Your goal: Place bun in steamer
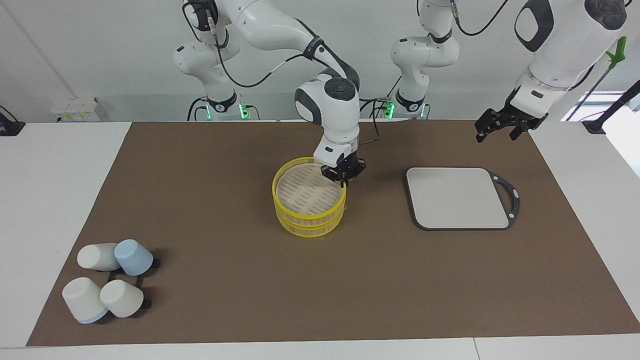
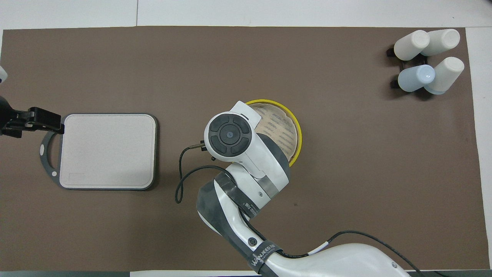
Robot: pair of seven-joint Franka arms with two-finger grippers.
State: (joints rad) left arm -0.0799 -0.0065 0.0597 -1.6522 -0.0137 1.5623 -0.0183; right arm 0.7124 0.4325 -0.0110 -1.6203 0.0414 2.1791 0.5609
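The right hand [image 1: 343, 176] is low at the rim of the steamer [image 1: 280, 197], on the side toward the grey board [image 1: 457, 197] and toward the robots. Its fingers point down at the yellow edge of the top tier, and they are pressed nearly shut on it, though the wrist hides them from above. I cannot tell if it is there to take the top tier by its rim or to let go.

The bun is not visible in any view. The slatted floor of the top tier looks bare where it shows; the arm covers one part of it from above. The board is bare too.

The left hand [image 1: 500, 125] waits in the air over the bench edge, near the handle of the board, and looks spread. Probably it stays aside so the middle is free.

Four upturned cups [image 1: 107, 280] stand on a rack, close together, toward the right arm's end.
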